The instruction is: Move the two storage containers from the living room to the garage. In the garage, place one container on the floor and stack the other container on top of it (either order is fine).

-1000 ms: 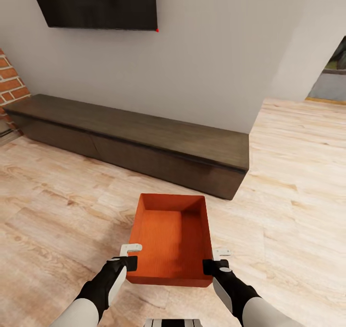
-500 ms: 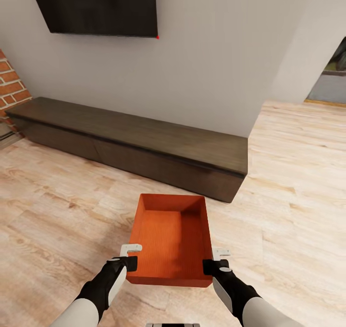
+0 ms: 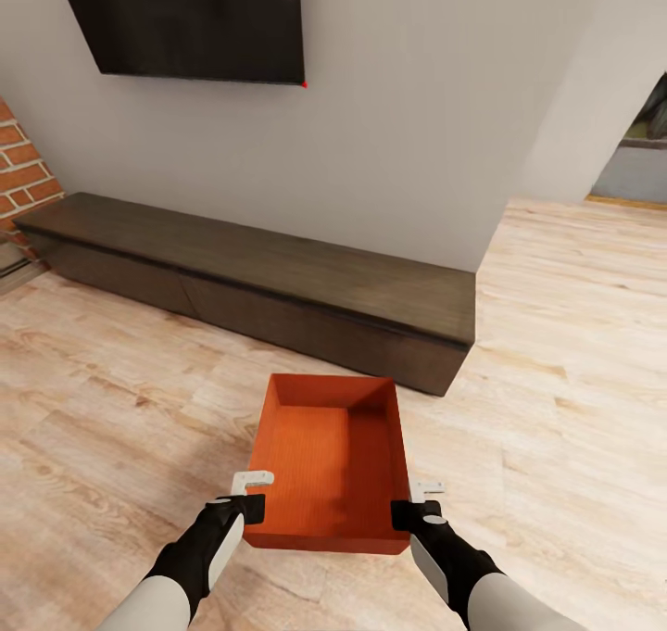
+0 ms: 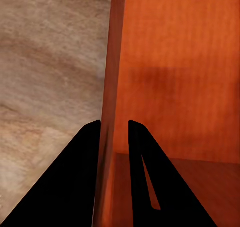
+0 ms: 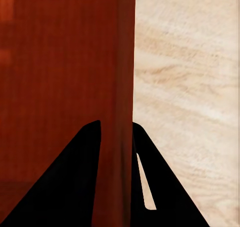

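I hold one orange-red storage container point(image 3: 329, 460) in front of me above the light wood-plank floor of the living room. My left gripper point(image 3: 248, 506) is shut on its left wall near the front corner, and my right gripper point(image 3: 408, 512) is shut on its right wall. In the left wrist view the black fingers point(image 4: 85, 177) pinch the thin orange wall point(image 4: 111, 87). The right wrist view shows the same grip, black fingers point(image 5: 80, 177) clamped on the container wall point(image 5: 125, 77). The container is empty and held level.
A long dark wood TV bench point(image 3: 278, 288) stands against the cream wall ahead, with a black wall TV point(image 3: 195, 19) above it. A brick column point(image 3: 23, 163) is at the left. An open doorway point(image 3: 639, 149) lies at the far right, with wood floor leading to it.
The whole head view has shifted: the bench and TV sit slightly lower and further off, so the camera has moved. The container and both grippers keep the same grip.
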Available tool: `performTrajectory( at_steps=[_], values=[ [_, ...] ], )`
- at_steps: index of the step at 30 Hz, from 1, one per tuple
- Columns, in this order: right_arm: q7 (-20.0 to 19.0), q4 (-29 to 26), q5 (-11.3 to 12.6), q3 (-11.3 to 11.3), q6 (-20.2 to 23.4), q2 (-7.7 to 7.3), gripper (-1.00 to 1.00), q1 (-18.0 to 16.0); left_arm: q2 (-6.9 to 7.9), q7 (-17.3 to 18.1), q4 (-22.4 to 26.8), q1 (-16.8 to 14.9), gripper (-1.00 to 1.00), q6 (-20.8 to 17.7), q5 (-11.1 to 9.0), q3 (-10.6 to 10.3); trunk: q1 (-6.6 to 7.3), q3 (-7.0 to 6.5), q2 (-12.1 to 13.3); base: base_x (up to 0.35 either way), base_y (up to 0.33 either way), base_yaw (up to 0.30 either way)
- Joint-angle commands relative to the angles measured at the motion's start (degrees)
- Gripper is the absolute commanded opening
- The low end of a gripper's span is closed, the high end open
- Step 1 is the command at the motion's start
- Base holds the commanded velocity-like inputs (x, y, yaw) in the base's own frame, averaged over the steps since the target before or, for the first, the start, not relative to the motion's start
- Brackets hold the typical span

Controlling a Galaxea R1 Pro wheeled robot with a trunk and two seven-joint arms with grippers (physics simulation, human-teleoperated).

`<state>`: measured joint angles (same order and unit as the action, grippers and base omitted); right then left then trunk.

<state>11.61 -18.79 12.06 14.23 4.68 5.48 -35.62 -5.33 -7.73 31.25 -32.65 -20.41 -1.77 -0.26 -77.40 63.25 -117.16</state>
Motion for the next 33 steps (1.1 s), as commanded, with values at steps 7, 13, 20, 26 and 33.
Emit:
performTrajectory(
  at_steps=[7, 13, 20, 26, 33],
  values=[
    [0.6, -0.3, -0.9, -0.8, -0.5, -0.08, -1.0, -0.1, 0.05, -1.8, 0.0, 0.0, -1.0, -0.5, 0.8, 0.2, 1.55, -1.22, 2.8, 0.0, 0.0, 0.0],
    [0.6, -0.3, -0.9, -0.8, -0.4, -0.11, -1.0, -0.1, 0.05, -1.8, 0.0, 0.0, -1.0, -0.5, 0.7, 0.2, 2.87, -2.3, 5.2, 0.0, 0.0, 0.0],
    [0.6, -0.3, -0.9, -0.8, -0.5, -0.12, -1.0, -0.1, 0.05, -1.8, 0.1, 0.0, -1.0, -0.4, 0.7, 0.2, 4.41, -3.56, 8.0, 0.0, 0.0, 0.0],
    [0.5, -0.3, -0.9, -0.8, -0.6, -0.12, -1.0, -0.1, 0.05, -1.8, 0.2, 0.0, -1.0, -0.4, 0.7, 0.2, 5.72, -4.64, 10.4, 0.0, 0.0, 0.0],
    [0.6, -0.3, -0.9, -0.8, -0.6, -0.11, -1.0, -0.1, 0.05, -1.8, 0.2, 0.0, -1.0, -0.4, 0.7, 0.2, 7.26, -5.89, 13.2, 0.0, 0.0, 0.0]
  ],
)
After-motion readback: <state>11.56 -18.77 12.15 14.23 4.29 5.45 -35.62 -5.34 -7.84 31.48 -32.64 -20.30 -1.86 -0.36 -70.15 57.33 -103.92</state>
